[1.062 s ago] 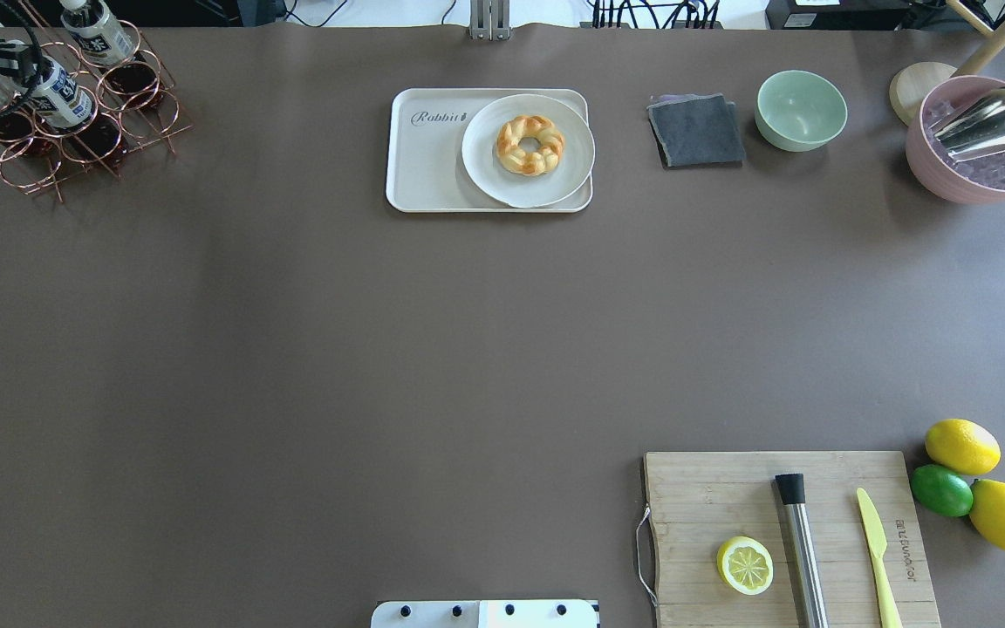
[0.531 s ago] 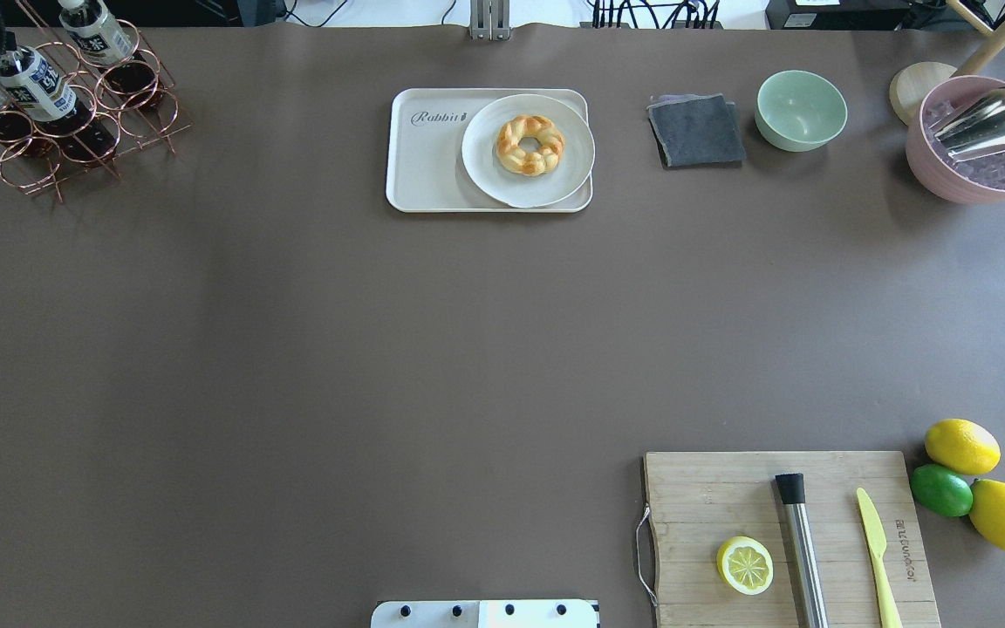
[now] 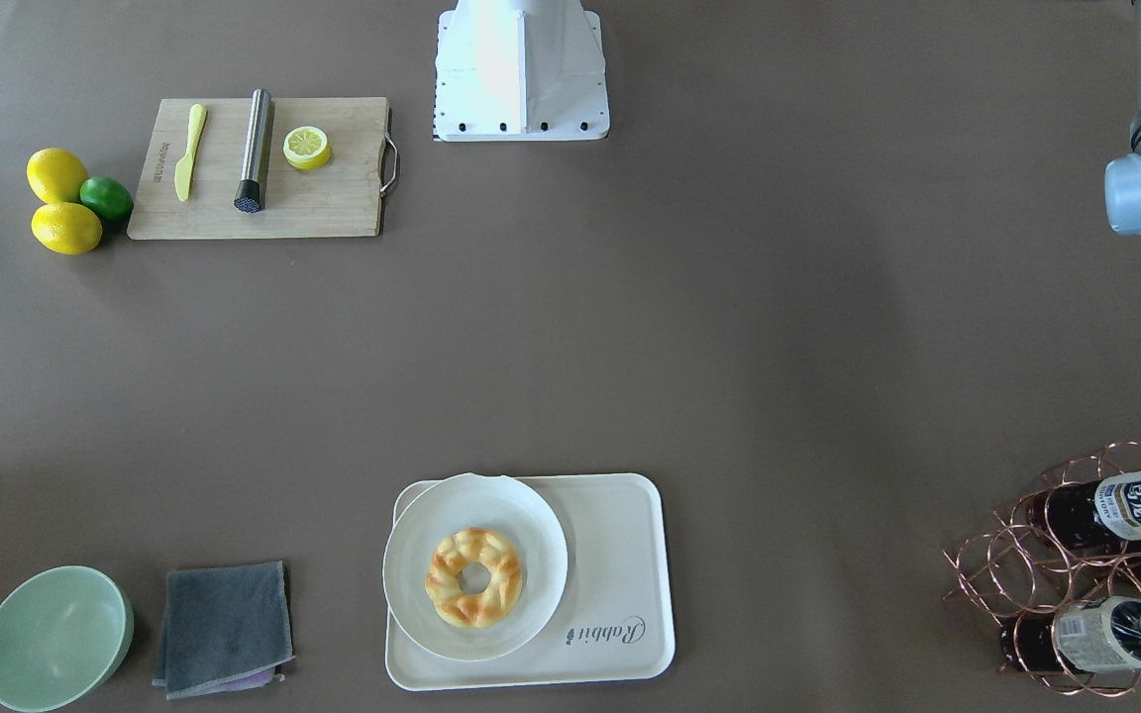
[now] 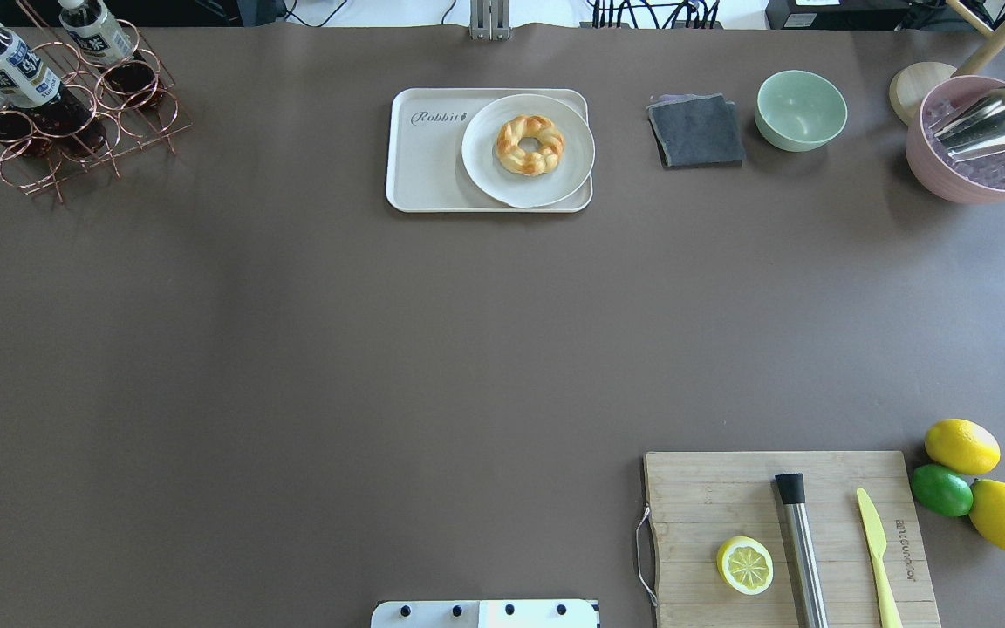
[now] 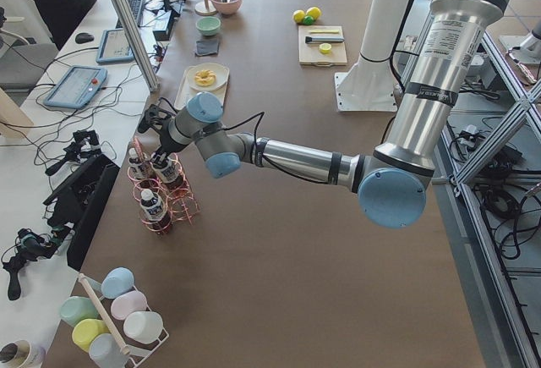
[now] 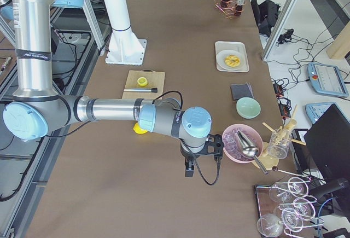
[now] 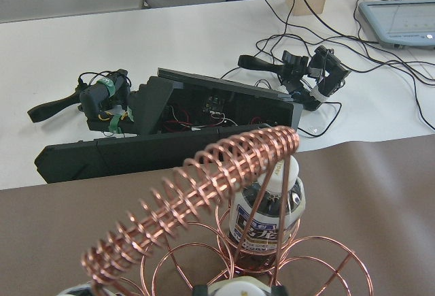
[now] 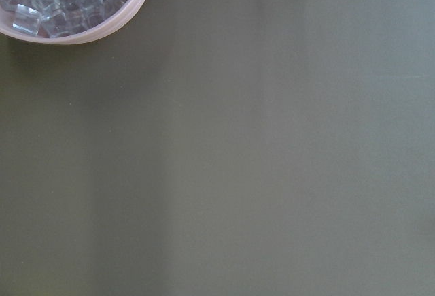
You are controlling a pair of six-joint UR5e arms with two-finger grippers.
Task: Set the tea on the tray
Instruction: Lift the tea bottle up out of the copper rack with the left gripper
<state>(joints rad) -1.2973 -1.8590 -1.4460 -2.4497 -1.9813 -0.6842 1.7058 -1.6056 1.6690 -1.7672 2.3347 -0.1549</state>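
Note:
Tea bottles stand in a copper wire rack (image 4: 75, 131) at the table's far left corner. One tea bottle (image 4: 12, 68) (image 3: 1140, 500) leans out toward the table's left end; another (image 7: 265, 224) stands upright behind the rack's coiled handle. My left gripper (image 5: 156, 121) hovers over the rack, partly closed and holding a tea bottle. The cream tray (image 4: 424, 166) (image 3: 620, 555) lies at the far middle with its left half bare. My right gripper (image 6: 188, 171) hangs beside the pink ice bowl (image 6: 240, 142); it is open and empty.
A white plate (image 4: 485, 174) with a braided bread ring covers the tray's right half. Right of it are a grey cloth (image 4: 696, 131), a green bowl (image 4: 801, 109) and the ice bowl with a scoop (image 4: 987, 122). Cutting board (image 4: 712, 497), lemons and lime sit near right.
The left gripper rose a little. The leaning tea bottle shifted the same way with it.

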